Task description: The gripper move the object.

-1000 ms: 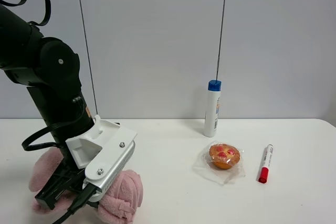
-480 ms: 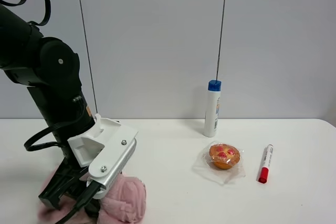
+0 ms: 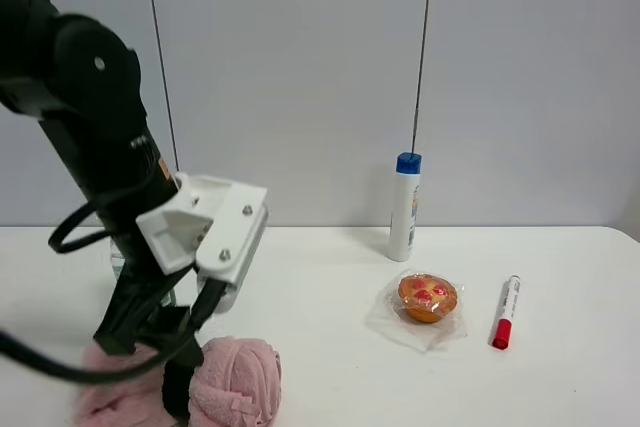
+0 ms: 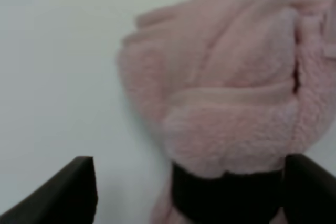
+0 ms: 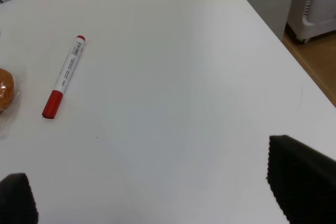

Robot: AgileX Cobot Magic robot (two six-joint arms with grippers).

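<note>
A pink fluffy towel [image 3: 235,379] lies bunched on the white table at the front left. My left gripper [image 3: 152,367] hangs over its left part, with one black finger [image 3: 178,387] down against the towel. In the left wrist view the towel [image 4: 236,93] fills the space ahead. The gripper [image 4: 194,195] stands with its fingers wide apart, and the black band around the towel's middle lies between them. My right gripper [image 5: 157,198] is open and empty over bare table; it does not show in the exterior view.
A white bottle with a blue cap [image 3: 405,207] stands at the back. A wrapped muffin [image 3: 427,298] and a red marker [image 3: 505,312] lie at the right. The marker [image 5: 63,77] shows in the right wrist view, near the muffin.
My left arm has risen from its low pose on the towel. The towel lies about where it was before. The right side has not changed.
</note>
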